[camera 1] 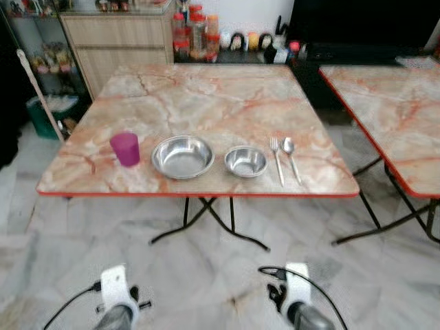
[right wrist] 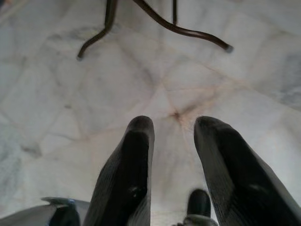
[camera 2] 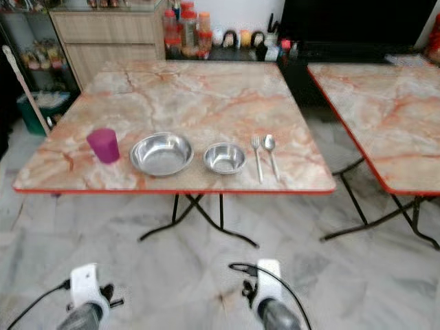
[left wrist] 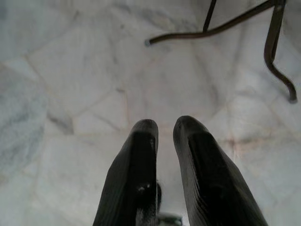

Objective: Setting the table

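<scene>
A: Tabletop [camera 1: 206, 103] laid near its front edge: purple cup [camera 1: 125, 148], large bowl [camera 1: 182, 156] beside it, small bowl [camera 1: 245, 161] next, then fork [camera 1: 276, 159] and spoon [camera 1: 291, 157].

B: The hands?

A: Left hand [left wrist: 164, 141] and right hand [right wrist: 174, 141] hang released over the floor, empty, short of the tabletop.

B: Risk?

A: Everything sits close to that front edge; a careless approach could likely knock the cup off.

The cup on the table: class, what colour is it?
The cup is magenta-purple, clearest in the left eye view.
</scene>
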`<state>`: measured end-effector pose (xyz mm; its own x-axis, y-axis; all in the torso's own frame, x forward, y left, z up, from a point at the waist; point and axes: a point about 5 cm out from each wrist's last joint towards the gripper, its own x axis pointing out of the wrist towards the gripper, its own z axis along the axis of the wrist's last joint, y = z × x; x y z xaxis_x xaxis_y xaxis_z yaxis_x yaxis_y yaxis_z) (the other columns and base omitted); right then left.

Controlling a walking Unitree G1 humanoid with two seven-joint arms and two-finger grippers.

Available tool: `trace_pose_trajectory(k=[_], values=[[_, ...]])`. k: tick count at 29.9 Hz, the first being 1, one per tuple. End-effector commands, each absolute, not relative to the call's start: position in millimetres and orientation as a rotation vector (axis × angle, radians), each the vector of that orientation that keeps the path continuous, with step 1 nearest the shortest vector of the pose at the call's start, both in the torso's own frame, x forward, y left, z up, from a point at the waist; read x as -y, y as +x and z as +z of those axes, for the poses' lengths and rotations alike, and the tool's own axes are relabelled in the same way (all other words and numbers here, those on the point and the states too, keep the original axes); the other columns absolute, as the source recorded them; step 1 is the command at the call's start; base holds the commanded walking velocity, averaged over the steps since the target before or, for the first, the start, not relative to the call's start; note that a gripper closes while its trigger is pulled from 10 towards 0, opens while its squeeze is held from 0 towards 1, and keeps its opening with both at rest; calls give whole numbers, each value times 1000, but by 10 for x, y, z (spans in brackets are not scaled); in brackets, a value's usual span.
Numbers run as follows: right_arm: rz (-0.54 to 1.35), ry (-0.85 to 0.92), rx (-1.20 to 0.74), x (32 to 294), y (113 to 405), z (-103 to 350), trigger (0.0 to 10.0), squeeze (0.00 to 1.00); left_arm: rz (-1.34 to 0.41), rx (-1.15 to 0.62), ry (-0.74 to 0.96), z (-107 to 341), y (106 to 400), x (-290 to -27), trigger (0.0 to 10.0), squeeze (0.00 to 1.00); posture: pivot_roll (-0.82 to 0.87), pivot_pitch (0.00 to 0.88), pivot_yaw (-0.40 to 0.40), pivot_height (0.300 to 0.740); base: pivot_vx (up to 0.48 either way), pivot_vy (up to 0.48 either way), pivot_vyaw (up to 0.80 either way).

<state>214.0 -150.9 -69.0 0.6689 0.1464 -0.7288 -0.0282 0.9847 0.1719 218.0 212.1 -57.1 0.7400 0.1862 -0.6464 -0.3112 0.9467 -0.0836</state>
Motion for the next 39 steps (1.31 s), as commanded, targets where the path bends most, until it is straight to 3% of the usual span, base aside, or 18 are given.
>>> trace_pose_trajectory(k=[1, 29, 39], values=[[74, 145, -847, 1590, 2109, -706, 10000, 0, 260, -719, -205, -623, 2127, -2048, 10000, 0, -57, 0, -7, 740, 259, 266, 0], [77, 141, -847, 1574, 2091, -716, 10000, 0, 245, -718, -201, -626, 2119, -2045, 10000, 0, -62, 0, 0, 740, 405, 10, -207], [89, 140, -850, 1550, 2089, -718, 10000, 0, 279, -738, -187, -688, 1973, -2119, 10000, 0, -57, 0, 2, 740, 0, 0, 0]])
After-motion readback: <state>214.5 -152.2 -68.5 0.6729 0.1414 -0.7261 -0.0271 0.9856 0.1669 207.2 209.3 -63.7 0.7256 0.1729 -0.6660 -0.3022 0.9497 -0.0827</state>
